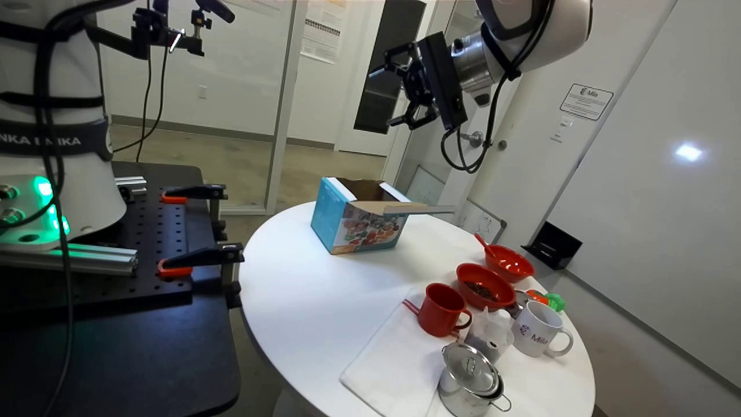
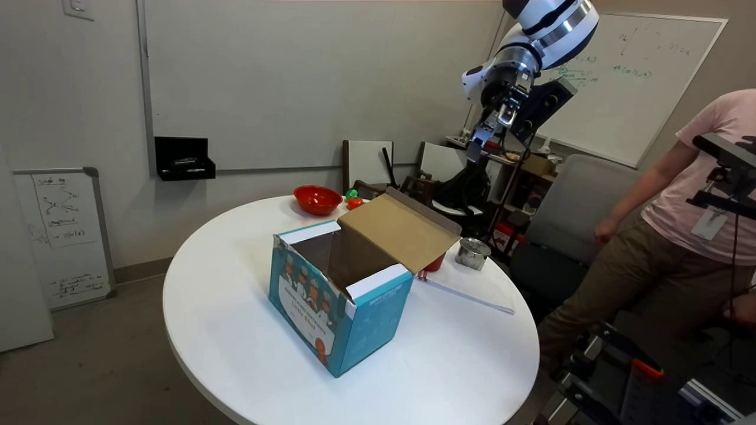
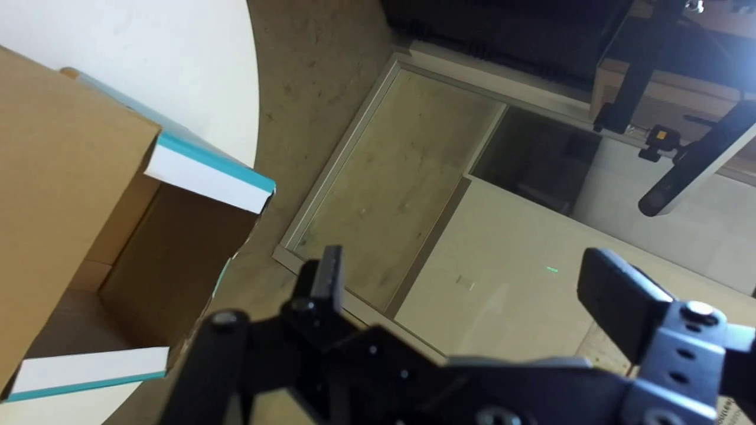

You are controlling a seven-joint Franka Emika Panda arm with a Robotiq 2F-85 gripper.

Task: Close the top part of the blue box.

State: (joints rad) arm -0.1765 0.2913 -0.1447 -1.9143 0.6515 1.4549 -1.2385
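The blue box [image 1: 370,229] stands upright on the round white table, with printed pictures on its sides; it also shows in an exterior view [image 2: 375,321] and in the wrist view [image 3: 183,254]. Its top is open. The top part, a flap with brown inside [image 2: 401,227], is swung outward from one upper edge, roughly level; it also shows in an exterior view [image 1: 419,209] and at the left of the wrist view [image 3: 65,171]. My gripper [image 1: 385,97] is open and empty, high above the table and apart from the box; it also shows in the wrist view [image 3: 463,274].
Beyond the flap, the table [image 1: 301,289] holds red bowls [image 1: 485,285], a red cup [image 1: 441,310], a white mug [image 1: 535,329], a metal pot [image 1: 470,379] and a white cloth [image 1: 399,353]. Narrow white side flaps [image 2: 310,232] edge the box opening. A person [image 2: 697,177] stands near the robot.
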